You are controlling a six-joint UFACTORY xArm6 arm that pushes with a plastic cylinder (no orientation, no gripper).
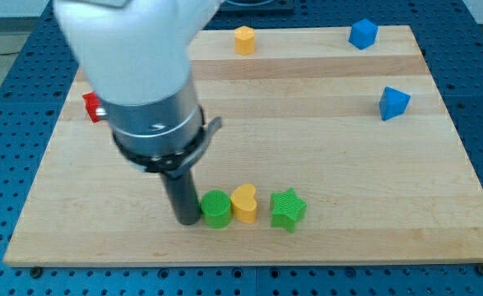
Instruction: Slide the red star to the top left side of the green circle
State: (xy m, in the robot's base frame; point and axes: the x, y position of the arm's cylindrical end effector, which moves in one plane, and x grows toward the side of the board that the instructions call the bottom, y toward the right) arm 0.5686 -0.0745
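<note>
Red star (91, 107) sits near the board's left edge, upper-left in the camera view, mostly hidden behind the white arm housing; only a red sliver shows, so shape can't be confirmed from here, taken as the star per task.

Camera view, only one avail: my tip (187, 222) is down on the wooden board (348, 164), touching or just beside the left side of the green circle (216, 209). No gripper on this rig, just the dark rod, so nothing is grasped or clenched. Green circle heads a row w/ a yellow heart (244, 203) touching it on the view's right, then a green star (288, 209) just beside that.

Key relation: red block lies up and to the view's left of my tip, well apart from it. Goal spot, top left of the green circle, falls between tip and red block. Judgement: tip must get round behind the red block, on its far left/upper side, then push down-right toward the circle.

Elsewhere: yellow block (243, 39) at the top edge, blue block (362, 34) top right, another blue block (394, 103) at right, all well clear.
</note>
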